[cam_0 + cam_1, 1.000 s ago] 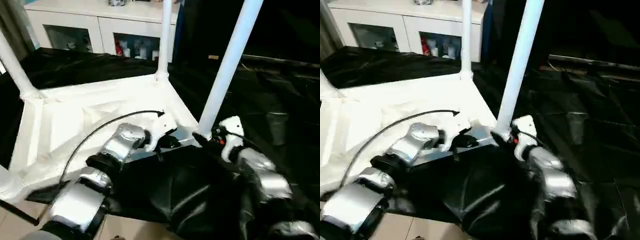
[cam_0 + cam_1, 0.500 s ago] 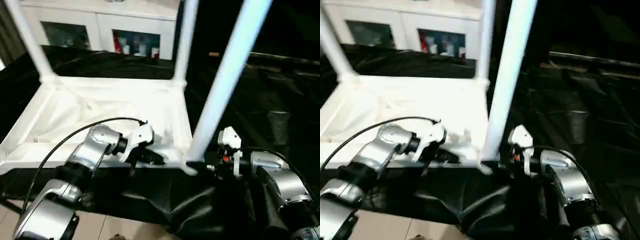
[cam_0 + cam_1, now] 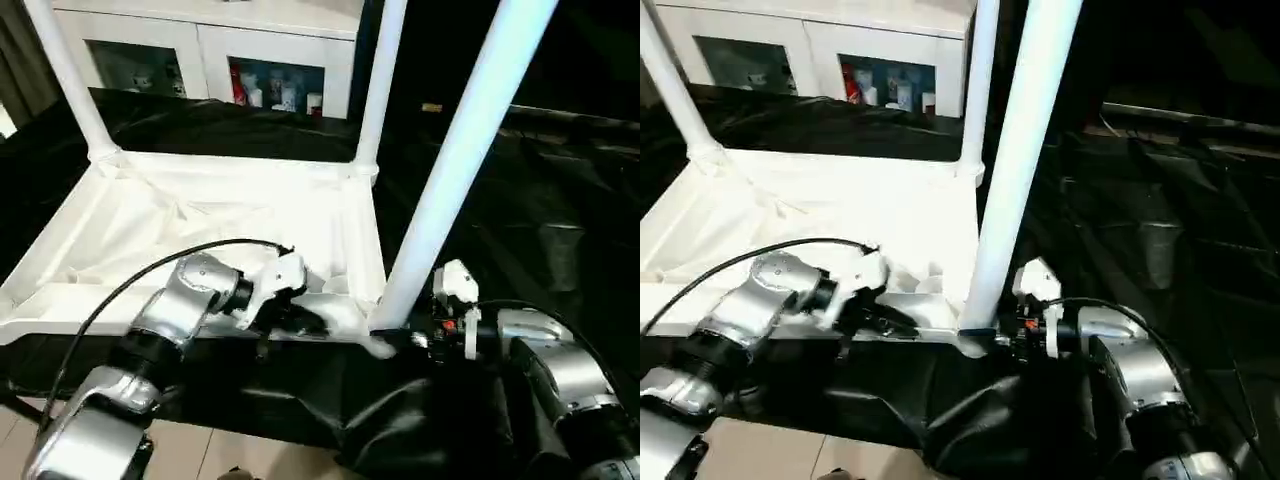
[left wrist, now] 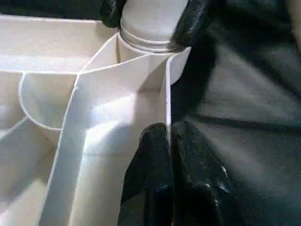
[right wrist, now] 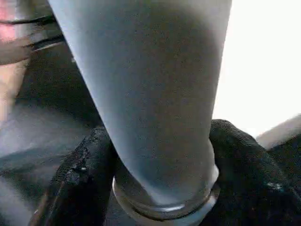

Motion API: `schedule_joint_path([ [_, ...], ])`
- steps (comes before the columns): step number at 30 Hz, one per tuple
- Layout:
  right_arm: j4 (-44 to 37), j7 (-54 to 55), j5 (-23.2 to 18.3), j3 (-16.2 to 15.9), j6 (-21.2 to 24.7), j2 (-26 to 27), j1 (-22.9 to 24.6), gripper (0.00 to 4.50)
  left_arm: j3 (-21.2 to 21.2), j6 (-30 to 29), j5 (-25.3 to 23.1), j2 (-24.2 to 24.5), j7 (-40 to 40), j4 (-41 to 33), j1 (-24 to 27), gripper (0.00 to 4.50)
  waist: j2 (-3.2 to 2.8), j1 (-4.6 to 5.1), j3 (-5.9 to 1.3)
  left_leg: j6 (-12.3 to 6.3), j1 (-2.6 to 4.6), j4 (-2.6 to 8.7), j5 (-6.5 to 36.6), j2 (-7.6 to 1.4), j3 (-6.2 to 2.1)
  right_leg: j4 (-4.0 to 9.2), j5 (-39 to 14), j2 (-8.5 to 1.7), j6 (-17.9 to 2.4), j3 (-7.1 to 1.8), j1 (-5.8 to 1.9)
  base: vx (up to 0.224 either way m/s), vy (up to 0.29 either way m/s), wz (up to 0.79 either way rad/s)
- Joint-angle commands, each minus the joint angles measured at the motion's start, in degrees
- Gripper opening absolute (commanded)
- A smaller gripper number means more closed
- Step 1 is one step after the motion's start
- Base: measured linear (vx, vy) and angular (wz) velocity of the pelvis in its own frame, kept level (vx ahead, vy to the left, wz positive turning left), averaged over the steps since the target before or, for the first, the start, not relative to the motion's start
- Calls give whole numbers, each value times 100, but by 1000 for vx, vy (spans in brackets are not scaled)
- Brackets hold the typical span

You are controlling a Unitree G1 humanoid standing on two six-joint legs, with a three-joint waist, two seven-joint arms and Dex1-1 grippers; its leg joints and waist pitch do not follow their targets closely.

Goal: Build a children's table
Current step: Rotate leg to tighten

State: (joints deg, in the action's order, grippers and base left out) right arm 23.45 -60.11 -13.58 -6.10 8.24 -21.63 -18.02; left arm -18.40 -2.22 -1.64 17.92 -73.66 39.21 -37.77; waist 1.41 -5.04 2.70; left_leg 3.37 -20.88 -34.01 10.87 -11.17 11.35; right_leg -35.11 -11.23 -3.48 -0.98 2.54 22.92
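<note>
The white tabletop lies upside down on the black-draped work table, its ribbed underside up. Three white legs stand in its corner sockets: far left, far right and near right. My left gripper is shut on the tabletop's near rim, one finger inside the wall and one outside, close to the near-right socket. My right gripper has its fingers on both sides of the base of the near-right leg, touching it just above the socket collar.
A white cabinet with glass doors stands behind the table. Black cloth covers the work table to the right and hangs over its near edge. My left arm's black cable arcs over the tabletop. Tiled floor lies below.
The tabletop has shifted, and my grippers have moved with it. My right gripper's fingers have drawn closer around the leg's base. The left gripper keeps its pinch on the rim.
</note>
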Motion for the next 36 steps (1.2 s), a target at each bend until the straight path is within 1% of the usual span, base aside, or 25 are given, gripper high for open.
schedule_joint_path([
  [1, 292, 642, 256, -66, -30, 215, -4, 265, 203, 63, -19, -253, 832, 287, -173, 0, 57, 34, -303, -141, 88, 400, 1195, -222, -118, 488, -1530, -480, -1131, -241, -256, 0, 0, 0],
  [2, 317, 696, 273, -59, -35, 232, -11, 265, 206, 72, -21, -266, 857, 299, -181, 0, 54, 25, -303, -127, 98, 401, 1212, -224, -117, 505, -1630, -486, -1088, -247, -245, 0, 0, 0],
  [3, 404, 887, 323, -35, -42, 307, -35, 264, 233, 48, -42, -353, 1070, 387, -244, 0, 14, 39, -286, -103, 101, 414, 1295, -223, -124, 526, -1794, -487, -1032, -255, -224, 0, 0, 0],
  [4, 553, 1518, 389, 63, 4, 622, -85, 264, 306, 5, -119, -674, 1771, 710, -461, 0, 31, 66, -283, -83, 88, 428, 1380, -214, -127, 541, -1925, -473, -971, -248, -222, 0, 0, 0],
  [5, 558, 1545, 391, 67, 7, 636, -88, 264, 308, 2, -122, -688, 1800, 724, -471, 0, 9, 48, -286, -48, 138, 428, 1447, -229, -131, 557, -1990, -475, -957, -250, -197, 0, 0, 0],
  [6, 651, 2019, 413, 159, 69, 860, -140, 264, 304, 12, -201, -869, 2184, 921, -599, 0, 24, 66, -280, 1, 152, 427, 1480, -218, -128, 569, -2049, -469, -942, -259, -183, 0, 0, 0],
  [7, 723, 2385, 430, 231, 120, 1028, -189, 264, 294, 23, -250, -998, 2423, 1056, -686, 0, 9, 66, -290, 58, 133, 446, 1444, -216, -143, 559, -1989, -468, -933, -259, -205, 0, 0, 0],
  [8, 752, 2571, 450, 260, 132, 1125, -211, 264, 321, 40, -248, -1090, 2552, 1154, -736, 0, 29, 65, -301, 41, 122, 450, 1404, -217, -153, 545, -1879, -476, -934, -257, -232, 0, 0, 0],
  [9, 799, 2822, 484, 285, 144, 1262, -255, 264, 332, 71, -248, -1194, 2648, 1244, -785, 0, 27, 62, -302, 19, 119, 444, 1377, -216, -147, 542, -1795, -475, -938, -262, -232, 0, 0, 0],
  [10, 850, 3018, 526, 317, 138, 1374, -293, 264, 348, 129, -263, -1279, 2734, 1360, -838, 0, -21, 80, -290, 6, 121, 449, 1416, -209, -139, 552, -1720, -466, -963, -268, -213, 0, 0, 0],
  [12, 872, 3176, 582, 299, 127, 1521, -343, 264, 339, 204, -290, -1361, 2776, 1475, -890, 0, 5, 75, -302, -14, 129, 439, 1423, -191, -139, 556, -1763, -478, -938, -270, -232, 0, 0, 0],
  [14, 862, 3155, 619, 253, 43, 1536, -356, 264, 331, 240, -291, -1360, 2760, 1497, -899, 0, -10, 69, -308, -62, 114, 439, 1344, -203, -142, 544, -1603, -481, -958, -274, -247, 0, 0, 0],
  [15, 812, 2972, 632, 189, -190, 1510, -356, 299, 317, 334, -298, -1324, 2619, 1513, -898, 0, -8, 68, -310, -92, 109, 437, 1338, -204, -139, 539, -1536, -487, -971, -272, -254, 0, 0, 0],
  [17, 785, 2879, 591, 208, -241, 1493, -355, 334, 315, 394, -300, -1297, 2511, 1521, -889, 0, 2, 69, -314, -130, 102, 437, 1299, -205, -138, 529, -1478, -482, -988, -271, -264, 0, 0, 0],
  [20, 654, 2610, 455, 261, -310, 1370, -341, 346, 296, 532, -250, -1179, 2113, 1446, -809, 0, -12, 72, -321, -208, 89, 431, 1208, -210, -133, 505, -1289, -481, -1051, -271, -274, 0, 0, 0],
  [21, 514, 2273, 400, 221, -310, 1195, -305, 360, 258, 590, -153, -1045, 1644, 1263, -680, 0, 20, 66, -319, -239, 86, 432, 1158, -208, -133, 503, -1250, -481, -1068, -264, -281, 0, 0, 0],
  [22, 390, 1929, 328, 171, -257, 1043, -262, 374, 224, 598, -82, -932, 1318, 1097, -575, 0, 13, 46, -326, -304, 71, 422, 1087, -215, -133, 482, -1100, -493, -1106, -269, -307, 0, 0, 0],
  [23, 294, 1633, 295, 119, -242, 896, -220, 374, 192, 583, -31, -831, 1067, 961, -488, 0, 24, 49, -328, -381, 48, 411, 1011, -222, -126, 452, -919, -489, -1139, -274, -317, 0, 0, 0],
  [25, 171, 1176, 244, 41, -228, 657, -154, 374, 149, 583, 51, -678, 722, 761, -361, 0, 30, 72, -333, -436, 55, 406, 952, -222, -115, 448, -827, -477, -1194, -268, -296, 0, 0, 0],
  [26, 171, 1176, 244, 41, -228, 657, -154, 374, 149, 583, 51, -678, 722, 761, -361, 0, 26, 60, -341, -436, 61, 403, 913, -229, -120, 438, -789, -483, -1218, -265, -306, 0, 0, 0],
  [27, 48, 696, 172, -21, -164, 389, -87, 374, 124, 525, 148, -510, 364, 551, -233, 0, 16, 61, -338, -455, 54, 400, 870, -235, -114, 427, -708, -478, -1270, -264, -304, 0, 0, 0],
  [29, -39, 260, 116, -70, -189, 176, -27, 374, 79, 454, 207, -351, 5, 363, -123, 0, 8, 29, -335, -508, 56, 388, 832, -255, -97, 404, -555, -463, -1335, -257, -291, 0, 0, 0],
  [30, -43, 239, 111, -71, -188, 167, -25, 374, 77, 441, 213, -343, -17, 350, -116, 0, 8, 29, -335, -508, 56, 388, 832, -255, -97, 404, -555, -463, -1335, -257, -291, 0, 0, 0],
  [32, -150, -208, -49, -67, -130, -38, 9, 374, 26, 58, 400, -113, -567, -71, 80, 0, 9, -6, -330, -508, 61, 393, 847, -280, -84, 391, -604, -465, -1364, -249, -272, 0, 0, 0],
  [36, -180, -466, -107, -91, -116, -154, -3, 374, 25, -94, 432, 40, -791, -294, 200, 0, 7, -7, -313, -400, 62, 405, 999, -274, -83, 422, -939, -465, -1334, -249, -252, 0, 0, 0],
])
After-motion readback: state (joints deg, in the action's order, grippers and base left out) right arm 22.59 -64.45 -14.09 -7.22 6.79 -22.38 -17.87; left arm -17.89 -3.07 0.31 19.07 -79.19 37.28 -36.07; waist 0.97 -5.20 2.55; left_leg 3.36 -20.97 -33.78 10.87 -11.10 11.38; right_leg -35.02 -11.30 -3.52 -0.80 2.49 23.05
